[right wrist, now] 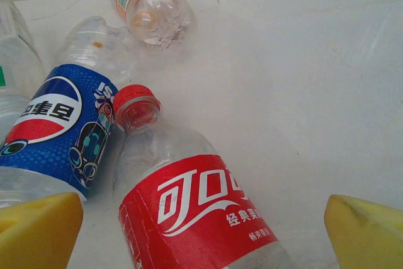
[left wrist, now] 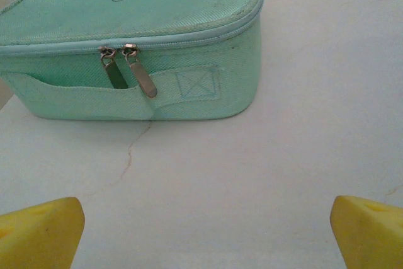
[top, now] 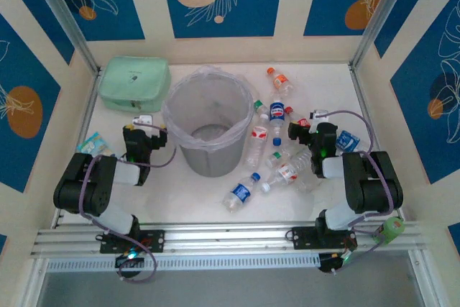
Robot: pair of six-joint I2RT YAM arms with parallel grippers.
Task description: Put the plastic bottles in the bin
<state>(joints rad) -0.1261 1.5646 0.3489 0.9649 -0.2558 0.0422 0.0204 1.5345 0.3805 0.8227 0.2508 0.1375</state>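
The bin, a round grey bucket lined with a clear bag, stands mid-table. Several plastic bottles lie to its right: an orange-capped one, a blue-labelled one, a blue-capped one and a white-capped one. My right gripper is open among them. In the right wrist view its yellow fingers stand wide around a red-labelled, red-capped bottle, without touching it, next to the blue-labelled bottle and the orange-capped bottle. My left gripper is open over bare table left of the bin, with nothing between its fingers.
A mint-green zip pouch sits at the back left, just ahead of the left gripper. Small blue packets lie at the left and right edges. A green tape roll sits by the right arm's base.
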